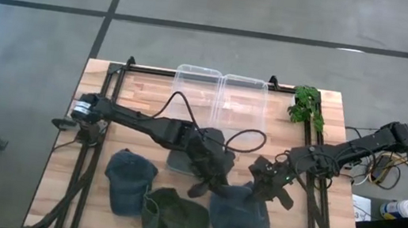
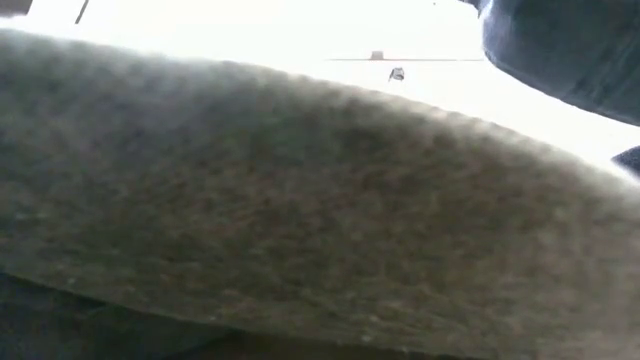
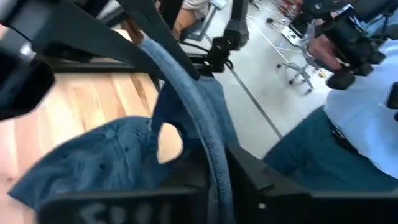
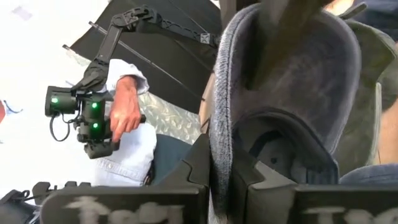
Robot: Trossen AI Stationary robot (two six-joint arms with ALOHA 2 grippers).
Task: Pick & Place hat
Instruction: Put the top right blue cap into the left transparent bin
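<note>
A dark blue denim cap (image 1: 241,219) sits near the table's near edge, right of centre, between my two grippers. My left gripper (image 1: 207,180) is at its left upper edge and my right gripper (image 1: 267,185) at its right upper edge; both are shut on it. The left wrist view shows the cap's crown (image 3: 106,155) and its rear opening (image 3: 168,143). The right wrist view looks into the cap's hollow inside (image 4: 292,93). A dark blue shape (image 2: 570,50) at the low view's top right may be this cap. My left gripper pinches the cap's denim edge (image 3: 208,143) between its two fingers, close to the rear opening. The edge runs up and away between the fingers. The crown hangs to one side of the hold. My right gripper pinches the cap's rim (image 4: 219,137), with one finger on the inner side of the hollow and one on the outer side. The rim stands upright between the fingers and curves over above them. Whether the cap's lower part touches the table, I cannot tell.
Another blue cap (image 1: 129,179) and a green cap (image 1: 173,218) lie at the near left. A dark cap (image 1: 191,148) lies under my left arm. Two clear tubs (image 1: 219,92) and a green plant (image 1: 307,104) stand at the far edge. A hat close to the lens (image 2: 300,200) fills the low view.
</note>
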